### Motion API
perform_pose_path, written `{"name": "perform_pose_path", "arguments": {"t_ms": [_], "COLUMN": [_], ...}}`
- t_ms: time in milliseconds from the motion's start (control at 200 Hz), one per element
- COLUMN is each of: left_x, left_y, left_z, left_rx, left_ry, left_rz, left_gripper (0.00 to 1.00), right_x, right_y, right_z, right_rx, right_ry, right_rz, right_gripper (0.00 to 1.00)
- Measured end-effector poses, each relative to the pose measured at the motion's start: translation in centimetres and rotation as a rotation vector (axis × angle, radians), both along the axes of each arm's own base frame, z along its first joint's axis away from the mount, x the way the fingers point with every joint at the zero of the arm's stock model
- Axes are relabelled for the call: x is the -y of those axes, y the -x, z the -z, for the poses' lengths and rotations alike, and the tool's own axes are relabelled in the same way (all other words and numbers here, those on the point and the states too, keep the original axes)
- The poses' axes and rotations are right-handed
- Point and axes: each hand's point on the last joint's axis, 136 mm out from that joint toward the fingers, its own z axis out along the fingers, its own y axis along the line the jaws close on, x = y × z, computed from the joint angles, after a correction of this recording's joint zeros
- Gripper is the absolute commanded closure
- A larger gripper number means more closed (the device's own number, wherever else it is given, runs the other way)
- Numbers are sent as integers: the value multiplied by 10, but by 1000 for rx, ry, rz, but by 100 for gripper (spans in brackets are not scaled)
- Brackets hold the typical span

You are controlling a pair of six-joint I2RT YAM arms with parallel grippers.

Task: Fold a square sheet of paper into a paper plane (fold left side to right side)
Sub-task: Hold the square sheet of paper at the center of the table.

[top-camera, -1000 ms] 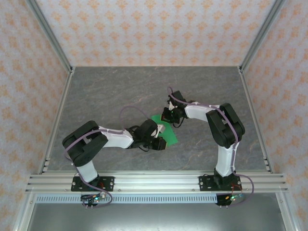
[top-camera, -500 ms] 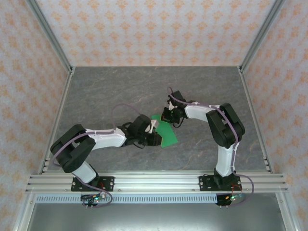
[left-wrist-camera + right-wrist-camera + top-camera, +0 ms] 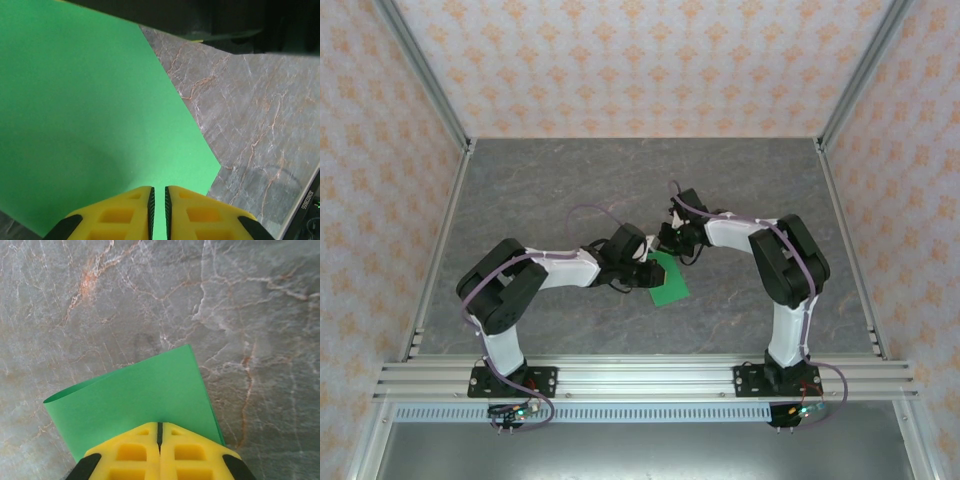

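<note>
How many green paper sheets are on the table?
1. The green sheet lies in the middle of the table, with the left gripper and the right gripper both over it; another sheet beneath it would be hidden.

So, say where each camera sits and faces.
Top external: above and behind the robot, looking down at the table; both arms, left gripper and right gripper at the green paper.
Left wrist: on that arm, facing down onto the paper past its yellow fingers.
Right wrist: likewise, past shut fingers.
All three share the paper.
</note>
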Motion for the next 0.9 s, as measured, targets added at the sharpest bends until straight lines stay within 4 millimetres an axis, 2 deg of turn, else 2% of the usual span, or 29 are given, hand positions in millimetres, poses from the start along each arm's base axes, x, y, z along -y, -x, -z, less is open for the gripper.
{"name": "perform_pose_path", "arguments": {"t_ms": [110,190,260,345,430,480,570,661,901], "left_x": [0,-2,-4,-4,-5,-4,-5,-4,-5], "left_y": [-2,-2,0,-1,-1,-1,-1,0,-1], "left_z": [1,6,15,14,14,14,14,14,14], "left_rx": [6,4,-11,-12,-12,-12,-12,-12,-18], "left_ry": [0,-16,-30,-26,-26,-26,-26,-26,-25], "left_rz": [-3,-13,-14,-20,-21,-21,-21,-21,-28], "left_gripper": [85,85,85,85,85,85,85,85,85], "right_x": [3,6,7,11,18,23,33,39,42], "right_y": [-1,-1,-4,-9,-13,-13,-6,13,97], "right_z": [-2,-9,-28,-62,-99,-116,-131,-122,-45], "right_rx": [8,20,64,143,230,269,302,269,23], "right_ry": [15,25,17,0,-25,-29,-26,-22,36], "right_rz": [10,16,18,31,48,55,58,42,-50], "right_gripper": [91,84,79,74,74,78,89,94,96]}}
